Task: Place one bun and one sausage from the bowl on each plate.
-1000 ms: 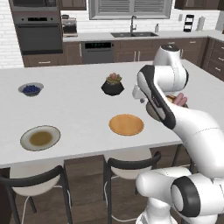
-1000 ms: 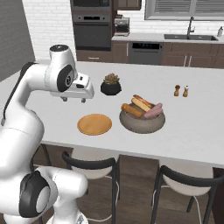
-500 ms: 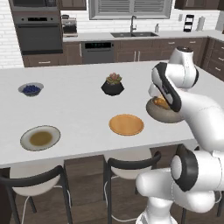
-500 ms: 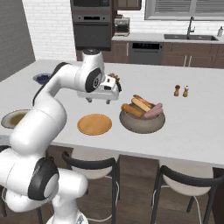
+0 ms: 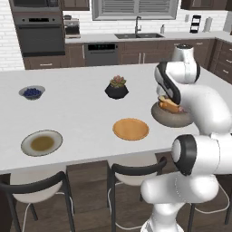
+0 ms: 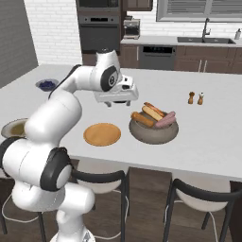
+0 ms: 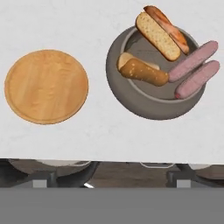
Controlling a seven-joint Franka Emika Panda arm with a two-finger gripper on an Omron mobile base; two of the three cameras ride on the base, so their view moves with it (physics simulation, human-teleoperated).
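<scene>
The grey-brown bowl (image 7: 131,94) holds tan buns (image 7: 143,71) and two pink sausages (image 7: 193,61) that lean on its rim. The same bowl (image 6: 153,136) stands on the white counter right of the orange-tan plate (image 6: 102,134), which is bare. My gripper (image 6: 118,102) hangs open above the counter, just behind the gap between that plate and the bowl, with nothing between its fingers. Looking down from the hand, the orange plate (image 7: 46,86) lies left of the bowl. The second plate (image 5: 41,142), pale-rimmed with an olive centre, lies far left and is also bare. My arm hides part of the bowl (image 5: 170,118).
A black plant pot (image 5: 117,89) stands behind the orange plate (image 5: 130,129). A small bowl of blueberries (image 5: 31,92) sits at the far left back. Salt and pepper shakers (image 6: 195,98) stand behind the bowl to the right. Dark stools (image 6: 99,177) line the counter's near edge.
The arm has swung right across the counter, carrying the hand from near the plant pot's left to a spot beside the bowl. Plates, bowl and food have not moved.
</scene>
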